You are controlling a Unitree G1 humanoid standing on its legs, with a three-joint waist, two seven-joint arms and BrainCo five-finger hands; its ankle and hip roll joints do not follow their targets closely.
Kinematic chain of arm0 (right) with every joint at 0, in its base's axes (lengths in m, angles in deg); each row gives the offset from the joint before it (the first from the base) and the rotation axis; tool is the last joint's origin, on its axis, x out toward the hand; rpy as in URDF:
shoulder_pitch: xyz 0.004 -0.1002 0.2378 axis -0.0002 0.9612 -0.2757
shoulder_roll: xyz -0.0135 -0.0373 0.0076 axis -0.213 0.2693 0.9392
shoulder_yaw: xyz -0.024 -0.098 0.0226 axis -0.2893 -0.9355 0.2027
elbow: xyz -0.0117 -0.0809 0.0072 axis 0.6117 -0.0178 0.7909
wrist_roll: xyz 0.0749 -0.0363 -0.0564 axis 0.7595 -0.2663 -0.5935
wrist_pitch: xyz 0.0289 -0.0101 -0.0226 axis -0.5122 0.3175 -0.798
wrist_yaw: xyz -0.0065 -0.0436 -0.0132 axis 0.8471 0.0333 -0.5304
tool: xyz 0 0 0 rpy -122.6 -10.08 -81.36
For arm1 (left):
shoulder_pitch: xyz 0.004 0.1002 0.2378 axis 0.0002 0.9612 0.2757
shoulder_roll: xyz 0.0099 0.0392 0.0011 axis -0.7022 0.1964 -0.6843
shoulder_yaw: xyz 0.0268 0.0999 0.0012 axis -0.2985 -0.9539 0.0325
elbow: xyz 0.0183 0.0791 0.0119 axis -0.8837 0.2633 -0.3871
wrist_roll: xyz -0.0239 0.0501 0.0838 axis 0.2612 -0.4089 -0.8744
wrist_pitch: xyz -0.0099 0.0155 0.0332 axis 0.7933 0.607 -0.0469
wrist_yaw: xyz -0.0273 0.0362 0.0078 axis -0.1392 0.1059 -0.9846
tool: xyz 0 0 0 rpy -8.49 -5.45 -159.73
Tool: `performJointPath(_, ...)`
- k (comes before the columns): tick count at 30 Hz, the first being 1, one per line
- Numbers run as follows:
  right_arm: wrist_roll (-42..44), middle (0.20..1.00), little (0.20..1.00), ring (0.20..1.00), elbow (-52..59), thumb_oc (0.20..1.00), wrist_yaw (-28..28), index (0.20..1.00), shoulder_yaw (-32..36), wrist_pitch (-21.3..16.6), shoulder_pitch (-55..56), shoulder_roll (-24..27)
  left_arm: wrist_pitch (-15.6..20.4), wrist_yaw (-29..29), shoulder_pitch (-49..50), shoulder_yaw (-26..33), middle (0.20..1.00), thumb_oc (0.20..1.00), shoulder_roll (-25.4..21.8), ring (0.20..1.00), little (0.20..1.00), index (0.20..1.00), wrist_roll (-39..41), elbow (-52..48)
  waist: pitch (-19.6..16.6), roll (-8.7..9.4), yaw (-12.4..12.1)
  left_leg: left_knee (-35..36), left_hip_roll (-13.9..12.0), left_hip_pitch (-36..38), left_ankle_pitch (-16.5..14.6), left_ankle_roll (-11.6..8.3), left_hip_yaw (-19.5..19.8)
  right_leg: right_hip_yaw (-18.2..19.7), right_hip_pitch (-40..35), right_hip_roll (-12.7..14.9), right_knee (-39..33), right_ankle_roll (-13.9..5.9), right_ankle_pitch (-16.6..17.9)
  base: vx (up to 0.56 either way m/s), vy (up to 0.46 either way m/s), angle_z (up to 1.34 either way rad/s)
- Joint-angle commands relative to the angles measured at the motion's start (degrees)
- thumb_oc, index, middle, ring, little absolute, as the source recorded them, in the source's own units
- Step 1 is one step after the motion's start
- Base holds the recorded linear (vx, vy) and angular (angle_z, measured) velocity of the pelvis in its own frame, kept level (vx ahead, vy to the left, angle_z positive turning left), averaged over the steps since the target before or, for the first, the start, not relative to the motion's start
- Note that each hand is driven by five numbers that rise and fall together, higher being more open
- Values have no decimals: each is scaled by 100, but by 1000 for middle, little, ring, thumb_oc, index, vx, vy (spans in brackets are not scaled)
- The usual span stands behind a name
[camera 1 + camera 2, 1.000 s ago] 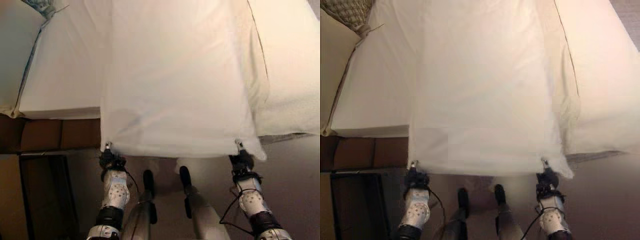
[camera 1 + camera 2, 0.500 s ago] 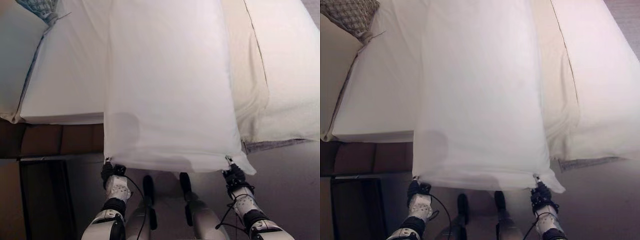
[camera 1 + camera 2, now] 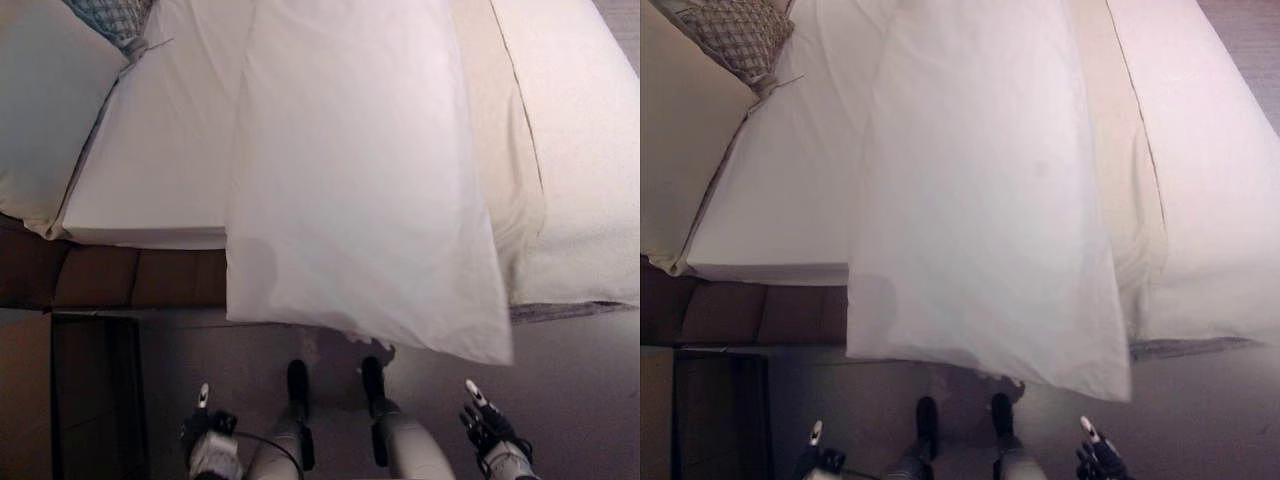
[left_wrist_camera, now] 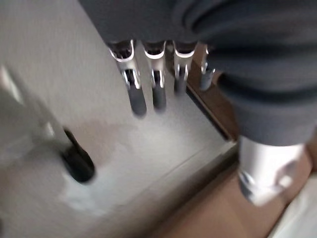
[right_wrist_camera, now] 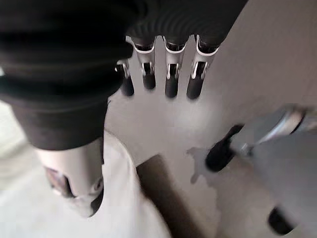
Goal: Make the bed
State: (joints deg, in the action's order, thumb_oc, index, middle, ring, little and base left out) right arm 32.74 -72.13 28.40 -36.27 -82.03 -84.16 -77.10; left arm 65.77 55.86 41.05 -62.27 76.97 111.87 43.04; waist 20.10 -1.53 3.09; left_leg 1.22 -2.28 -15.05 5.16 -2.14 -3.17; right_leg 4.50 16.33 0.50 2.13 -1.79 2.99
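A long white sheet (image 3: 370, 180) lies down the middle of the bed (image 3: 150, 170), and its near edge hangs free past the bed's side, over the floor. Neither hand touches it. My left hand (image 3: 205, 435) is in the air well above the floor below the sheet's left corner; the left wrist view shows its fingers (image 4: 143, 74) straight with nothing between them. My right hand (image 3: 487, 430) is below the sheet's right corner, with its fingers (image 5: 168, 69) straight and spread, holding nothing. A white fold of cloth (image 5: 119, 198) shows beside the right thumb.
A pale pillow (image 3: 40, 110) and a patterned cushion (image 3: 115, 15) lie at the bed's far left. A thick white duvet (image 3: 580, 150) covers the right side. The brown bed base (image 3: 120, 275) runs below the mattress, with a dark frame (image 3: 90, 390) on the floor at lower left.
Both hands have let go of the sheet's near corners and dropped toward the floor. The sheet's near edge now hangs loose, slanting down to the right.
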Motion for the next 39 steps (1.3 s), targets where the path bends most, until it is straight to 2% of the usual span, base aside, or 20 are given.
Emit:
performJointPath(1,-373,1000,1000,1000,1037,1000,150,1000,-289,-226,478,85,-106,840,212,-510,1000,1000,-300,1000,1000,1000,-533,-668,-223,153,9,-547,-50,-434,-218,-141,-9,75,223,658,18,-694,172,0,0,0)
performJointPath(2,-373,1000,1000,1000,1037,1000,150,1000,-289,-226,478,85,-106,840,212,-510,1000,1000,-300,1000,1000,1000,-533,-668,-223,153,9,-547,-50,-434,-218,-141,-9,75,223,658,18,-694,172,0,0,0)
performJointPath(3,-243,1000,1000,1000,1620,1000,315,1000,-342,-268,660,109,-365,1652,498,-874,1000,1000,-392,1000,1000,1000,-285,-1299,-229,136,20,-544,-47,-434,-213,-134,6,60,218,663,21,-703,162,0,0,0)
performJointPath(4,-243,1000,1000,1000,1621,1000,315,1000,-342,-268,662,109,-365,1653,499,-874,1000,1000,-392,1000,1000,1000,-285,-1299,-231,135,20,-544,-46,-435,-213,-134,6,59,219,663,21,-703,161,0,0,0)
performJointPath(5,-303,1000,1000,1000,2082,1000,450,1000,-475,-299,741,146,-354,1999,559,-1046,1000,1000,-524,1000,1000,1000,-320,-1635,-224,134,23,-534,-41,-410,-218,-137,22,53,209,657,31,-707,144,0,0,0)
performJointPath(7,-288,1000,1000,1000,2300,1000,529,1000,-535,-312,773,159,-329,2061,582,-1129,1000,1000,-578,1000,1000,1000,-334,-1807,-251,135,25,-528,-40,-434,-212,-139,26,61,238,655,35,-707,146,0,0,0)
performJointPath(8,-376,1000,1000,1000,2450,1000,584,1000,-604,-334,768,232,-278,2115,556,-1279,1000,1000,-703,1000,1000,1000,-659,-1977,-256,137,27,-527,-38,-445,-213,-141,25,66,249,651,39,-709,143,0,0,0)
performJointPath(11,-457,1000,1000,1000,3023,1000,740,1000,-831,-427,649,352,-177,2351,335,-1588,1000,1000,-934,1000,1000,1000,-927,-2310,-255,161,43,-578,-39,-485,-236,-146,7,95,307,635,87,-716,128,0,0,0)
performJointPath(15,-543,1000,1000,1000,3601,1000,919,1000,-1120,-500,194,539,-69,2582,-204,-1953,1000,1000,-1109,1000,1000,1000,-985,-2673,-227,187,60,-657,-28,-584,-249,-158,-15,163,438,571,200,-693,106,-22,-3,0)
performJointPath(16,-523,1000,1000,1000,3767,1000,1157,1000,-1291,-478,-127,690,-17,2711,-548,-2175,1000,1000,-1232,1000,1000,1000,-1131,-2823,-202,178,69,-711,-30,-679,-253,-162,6,174,545,540,287,-679,76,-45,-10,0)
performJointPath(18,-529,1000,1000,1000,3703,1000,1304,1000,-1508,-426,-569,793,17,2712,-953,-2343,1000,1000,-1261,1000,1000,1000,-1171,-2820,-134,172,64,-818,-26,-810,-265,-164,18,183,698,502,405,-661,50,-70,-11,0)
performJointPath(20,-528,1000,1000,1000,3700,1000,1305,1000,-1507,-426,-573,794,17,2712,-956,-2342,1000,1000,-1261,1000,1000,1000,-1171,-2818,-134,171,65,-824,-26,-816,-267,-164,19,182,702,502,409,-661,49,-69,-14,-2)
performJointPath(25,-237,1000,1000,1000,3298,1000,2048,1000,-2477,107,-2374,1083,-64,2895,-2782,-3004,1000,1000,-1495,1000,1000,1000,-1301,-2212,205,160,39,-1598,-19,-1608,-393,-231,77,126,1568,362,1308,-608,-141,-134,-24,0)
performJointPath(27,-136,1000,1000,1000,3200,1000,2271,1000,-2673,224,-2747,1093,-45,2865,-3212,-3065,1000,1000,-1522,1000,1000,1000,-1280,-1986,205,144,51,-1911,-20,-1980,-450,-245,102,91,1912,365,1653,-590,-236,-117,-15,9)
performJointPath(28,-137,1000,1000,1000,2938,1000,2314,1000,-2880,323,-3260,1152,-20,2793,-3737,-3207,1000,1000,-1595,1000,1000,1000,-1332,-1786,195,128,72,-2179,-25,-2278,-539,-244,141,45,2252,375,1996,-582,-344,-84,-8,13)
performJointPath(29,-136,1000,1000,1000,2932,1000,2317,1000,-2880,322,-3269,1152,-18,2794,-3744,-3206,1000,1000,-1595,1000,1000,1000,-1331,-1781,189,125,75,-2195,-24,-2299,-545,-244,145,42,2270,375,2010,-582,-350,-86,-9,11)
performJointPath(33,-95,1000,1000,1000,2390,1000,2099,1000,-3094,324,-4396,1111,41,2614,-4721,-3421,1000,1000,-1785,1000,1000,1000,-1293,-1488,287,139,38,-2932,-93,-3140,-684,-300,162,-23,3105,414,2609,-578,-386,-97,15,13)
performJointPath(35,-42,1000,1000,1000,2268,1000,2083,1000,-3145,370,-4632,1096,27,2627,-4911,-3492,1000,1000,-1845,1000,1000,1000,-1268,-1419,276,143,28,-3191,-119,-3409,-747,-289,163,-42,3356,419,2801,-569,-423,-53,23,-5)
performJointPath(36,-3,1000,1000,1000,1951,1000,2068,1000,-3353,442,-5155,1112,2,2699,-5347,-3718,1000,1000,-2053,1000,1000,1000,-1325,-1273,368,156,20,-3489,-130,-3683,-849,-271,202,-58,3626,427,3114,-553,-514,-47,34,-15)
performJointPath(39,202,1000,1000,1000,1395,1000,2156,1000,-3675,661,-5965,1154,-191,2937,-6113,-3950,1000,1000,-2294,1000,1000,1000,-1062,-780,395,159,23,-3927,-157,-4230,-956,-284,222,-47,4175,419,3513,-527,-598,-38,31,-10)
